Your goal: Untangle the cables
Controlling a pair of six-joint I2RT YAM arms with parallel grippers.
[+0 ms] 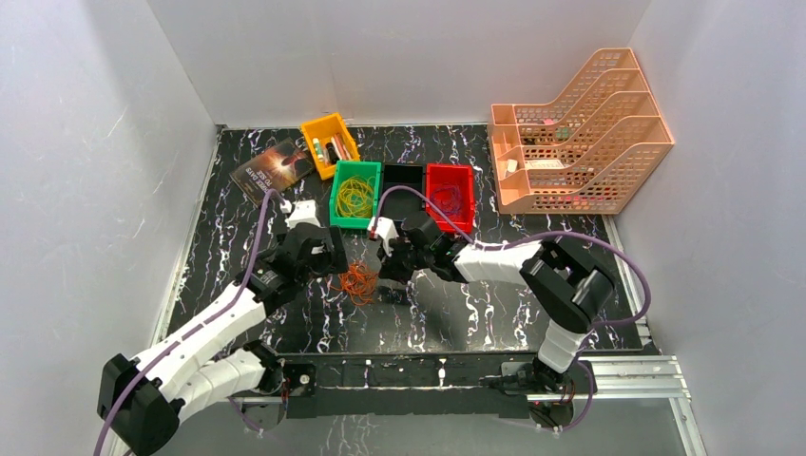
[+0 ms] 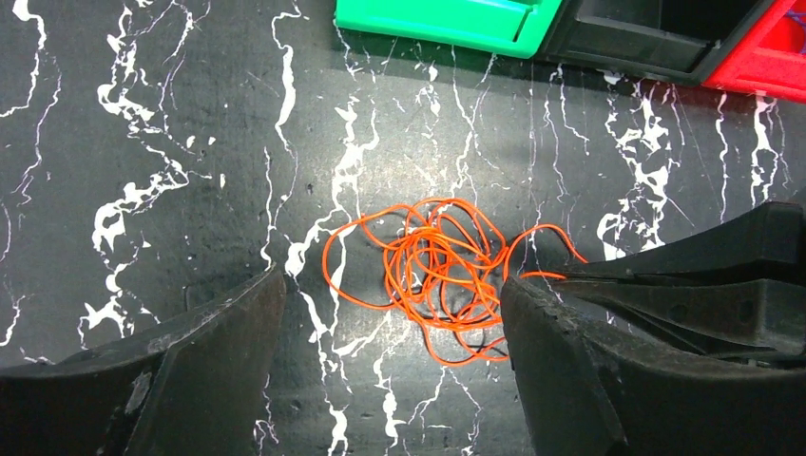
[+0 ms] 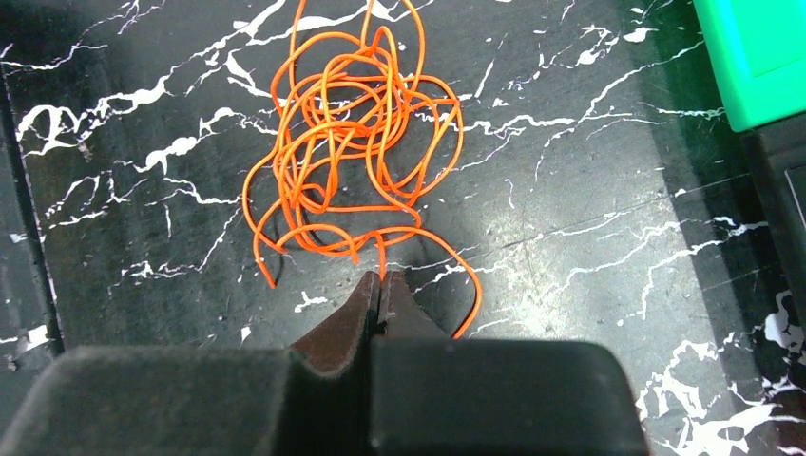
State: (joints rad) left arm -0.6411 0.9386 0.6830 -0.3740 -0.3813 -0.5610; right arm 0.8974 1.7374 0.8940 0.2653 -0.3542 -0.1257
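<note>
R claw (image 3: 380, 281): fingers pressed tight, no gap. One orange strand runs straight into the tip, so it looks pinched, tho the bite itself is hidden.
L claw (image 2: 392, 285): wide open, holding nothing. Its fingers (image 2: 209, 361) stand either side of the pile, well above the table (image 2: 143, 142).
orange tangle (image 3: 352, 142): loose knot of v. thin loops lying flat, just ahead of R claw tip and between L claw's fingers. A couple of free ends poke out on R claw's side.
pinched strand (image 3: 380, 249): prob. the step in hand is to draw this one out. Pull slow and low, away from L claw. If the whole pile slides w/ it, stop, since nothing is anchoring it.
L claw job: prob. close on the thick middle of the orange tangle, not an outer loop, then hold while R draws. Wire is thin, so the fingers need to go right down to the table or they'll miss it.
bins beyond L claw: green bin (image 1: 335, 199), black bin (image 1: 402, 171), red bin (image 1: 450, 169) in a row. yellow loops (image 1: 356, 199) in green, thin dark loops (image 1: 449, 198) in red, colour unclear.
risk: a fast tug likely tightens the knot.
</note>
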